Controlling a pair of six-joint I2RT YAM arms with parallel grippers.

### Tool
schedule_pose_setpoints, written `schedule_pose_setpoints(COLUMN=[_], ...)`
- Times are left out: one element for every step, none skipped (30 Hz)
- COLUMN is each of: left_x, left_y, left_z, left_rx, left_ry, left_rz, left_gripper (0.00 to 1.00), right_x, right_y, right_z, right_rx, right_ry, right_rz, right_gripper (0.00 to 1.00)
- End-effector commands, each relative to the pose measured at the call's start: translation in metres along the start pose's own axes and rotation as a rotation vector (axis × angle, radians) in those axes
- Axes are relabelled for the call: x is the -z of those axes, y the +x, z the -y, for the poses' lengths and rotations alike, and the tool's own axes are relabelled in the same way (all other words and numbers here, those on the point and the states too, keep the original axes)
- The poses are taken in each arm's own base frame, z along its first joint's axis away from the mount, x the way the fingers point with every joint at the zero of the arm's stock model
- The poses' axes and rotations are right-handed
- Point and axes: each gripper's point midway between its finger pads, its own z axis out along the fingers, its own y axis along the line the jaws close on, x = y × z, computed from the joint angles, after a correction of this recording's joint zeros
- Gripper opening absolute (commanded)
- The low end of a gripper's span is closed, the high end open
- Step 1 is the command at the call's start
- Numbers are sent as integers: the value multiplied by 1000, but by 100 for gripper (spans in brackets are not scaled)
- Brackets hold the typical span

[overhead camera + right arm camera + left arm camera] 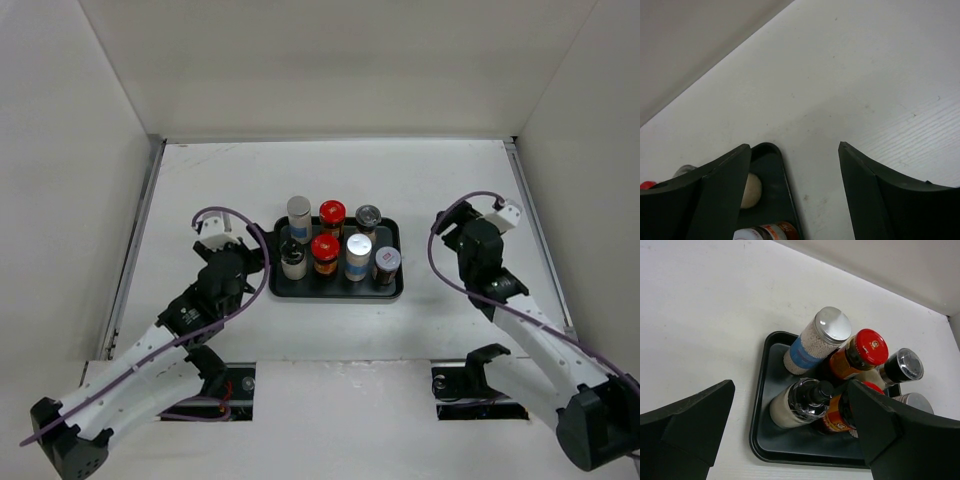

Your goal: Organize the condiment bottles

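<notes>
I'm looking down the left end effector (791,386) now. It is spread wide with nothing gripped. Straight ahead of it and a little below, framed between its fingers, is the black tray (757,405). The nearest thing to the fingertips is the black-capped clear bottle (807,399). Beyond that stands the silver-lidded shaker (816,340) with its blue label. The red-lidded jar (864,351) is just beside the shaker, toward my right finger. A second red-lidded jar is half hidden behind that finger.

From overhead, all seven condiment bottles (358,252) stand inside the tray. Four are in the row nearer the arms and three in the far row. The left end effector sits just beside the tray's left end.

The right end effector (794,146) is also wide open and holding nothing. It hangs near the tray's right end but clear of it. In its own view, bare white worktop (865,75) lies ahead between the fingers. Only a corner of the tray shows, down by its left finger.
</notes>
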Motion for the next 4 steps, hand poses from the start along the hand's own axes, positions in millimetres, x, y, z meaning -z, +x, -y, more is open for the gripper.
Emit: schedule_pose_setpoints(left_x=[0,0,0,0], left_y=[-8,-8,-9,-11], left_z=[6,7,8,9], left_rx=[31,30,27,26], left_ry=[16,19,19,21], left_rz=[16,16,13,14], left_gripper=[100,100,100,100], right_x=[9,10,11,12], right_y=[-20,-17,-11,-3], right_z=[-24,-22,-20,-19], right_rx=[-46,-50,-64,-71], right_ry=[-78,-74,-70,-72], right_rz=[42,39,27,10], right_gripper=[78,78,78,78])
